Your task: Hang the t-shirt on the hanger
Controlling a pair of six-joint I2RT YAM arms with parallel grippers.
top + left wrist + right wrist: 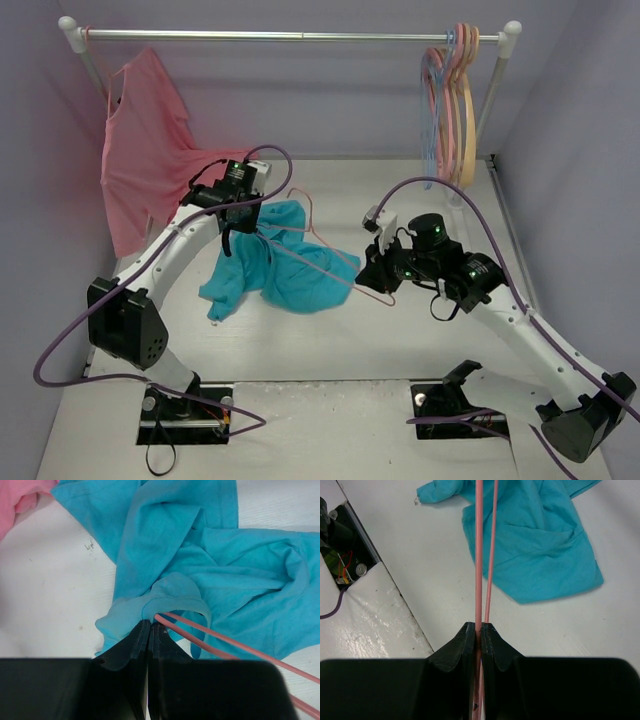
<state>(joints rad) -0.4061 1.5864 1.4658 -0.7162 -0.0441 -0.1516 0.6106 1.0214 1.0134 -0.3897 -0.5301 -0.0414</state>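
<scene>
From above, the t-shirt (285, 265) lies in a crumpled heap in the middle of the white table (330, 340). The left gripper (236, 228) sits at the shirt's top left edge. The right gripper (366, 278) is just to the right of the shirt. The thin pink hanger (383, 297) lies across the shirt, and its far corner reaches the right gripper. At the back there is a rail (300, 36). A pink garment (145, 150) hangs on its left end and some spare hangers (455, 100) hang on its right end.

In the left wrist view, the left gripper (149, 626) is squeezed tight on the round neck band of the t-shirt (200, 555). The hanger (225, 642) pokes out of the neck hole and runs off to the lower right. A bit of the pink garment (20, 500) shows in the top left corner.

In the right wrist view, the right gripper (479, 628) pinches the hanger (479, 555) between its two fingers. Two pink wires run straight up from it, over the bare table (420, 570) to the t-shirt (540, 540).
</scene>
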